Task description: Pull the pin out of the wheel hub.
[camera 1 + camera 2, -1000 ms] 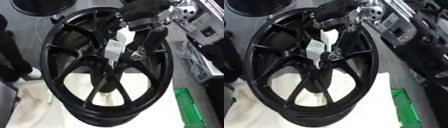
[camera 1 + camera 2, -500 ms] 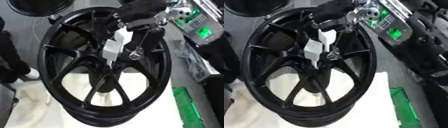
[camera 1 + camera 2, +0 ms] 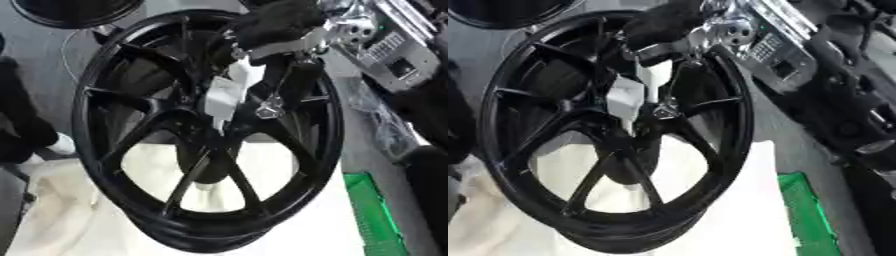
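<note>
At the hub: my right hand (image 3: 278, 25) reaches down from the upper right to the centre of the black wheel (image 3: 325, 145).
Hold: the two white pieces are the fingers' own tips, not the pin, but I cannot tell for sure whether the fingers close on it.
Wheel: stands tilted on a pale cloth (image 3: 61, 210), leaving its face open to my reach.
Pin: sits just above the hub centre, among the spokes.
Left hand: not showing.

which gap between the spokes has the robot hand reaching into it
The upper right gap, just right of the hub. The robot hand comes down from the top of the wheel into it. The lower gaps show only pale cloth.
</note>
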Controlling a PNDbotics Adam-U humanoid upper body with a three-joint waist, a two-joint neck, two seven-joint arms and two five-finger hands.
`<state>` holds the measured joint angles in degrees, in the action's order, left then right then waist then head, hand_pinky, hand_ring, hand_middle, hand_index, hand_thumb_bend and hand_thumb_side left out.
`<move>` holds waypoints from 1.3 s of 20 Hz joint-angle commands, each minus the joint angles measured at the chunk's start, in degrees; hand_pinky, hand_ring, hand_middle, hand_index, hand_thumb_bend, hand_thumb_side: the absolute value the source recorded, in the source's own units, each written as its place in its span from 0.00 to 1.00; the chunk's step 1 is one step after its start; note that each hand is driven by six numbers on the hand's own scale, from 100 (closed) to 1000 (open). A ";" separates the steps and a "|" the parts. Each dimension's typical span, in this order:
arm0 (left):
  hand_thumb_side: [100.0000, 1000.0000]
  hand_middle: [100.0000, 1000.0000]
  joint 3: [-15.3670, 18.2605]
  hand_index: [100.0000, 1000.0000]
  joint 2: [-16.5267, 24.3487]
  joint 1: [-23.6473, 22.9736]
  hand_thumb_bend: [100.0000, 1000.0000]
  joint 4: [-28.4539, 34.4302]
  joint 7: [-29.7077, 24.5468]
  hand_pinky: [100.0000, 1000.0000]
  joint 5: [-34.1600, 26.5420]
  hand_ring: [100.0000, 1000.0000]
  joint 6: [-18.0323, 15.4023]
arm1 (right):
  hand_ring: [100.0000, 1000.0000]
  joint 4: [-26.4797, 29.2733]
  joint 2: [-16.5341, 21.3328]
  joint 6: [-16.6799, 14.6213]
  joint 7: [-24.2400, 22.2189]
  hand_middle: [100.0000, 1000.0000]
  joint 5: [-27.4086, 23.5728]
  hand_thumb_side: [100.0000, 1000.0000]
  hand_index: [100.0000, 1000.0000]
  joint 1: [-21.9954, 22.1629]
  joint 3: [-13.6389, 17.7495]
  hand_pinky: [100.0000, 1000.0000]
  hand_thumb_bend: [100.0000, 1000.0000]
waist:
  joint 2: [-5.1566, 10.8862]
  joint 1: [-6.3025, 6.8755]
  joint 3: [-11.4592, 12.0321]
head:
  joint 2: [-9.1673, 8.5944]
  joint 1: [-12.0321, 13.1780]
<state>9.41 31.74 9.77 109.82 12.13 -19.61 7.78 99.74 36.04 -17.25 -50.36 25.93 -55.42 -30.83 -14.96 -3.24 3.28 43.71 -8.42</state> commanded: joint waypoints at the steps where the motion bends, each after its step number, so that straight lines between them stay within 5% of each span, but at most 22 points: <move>1: 0.74 0.62 0.91 0.70 1.11 0.31 0.00 0.66 0.22 0.55 0.22 0.63 -0.03 | 0.90 -0.13 1.13 -2.10 -1.61 0.81 0.41 0.21 0.83 -0.62 0.18 0.95 0.13 | 0.70 0.34 0.18 | -0.33 -0.28; 26: 0.75 0.62 0.88 0.70 0.82 0.57 0.00 0.71 0.05 0.56 0.26 0.63 0.18 | 0.87 -0.74 0.94 -1.15 -1.61 0.74 -0.34 0.16 0.78 0.43 0.52 0.93 0.00 | -0.36 -0.13 0.61 | -1.03 -1.19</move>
<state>9.55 31.72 9.80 109.82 12.27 -19.58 7.98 98.73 36.04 -17.14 -50.47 25.91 -54.39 -31.11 -16.06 -3.68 3.89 43.18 -9.40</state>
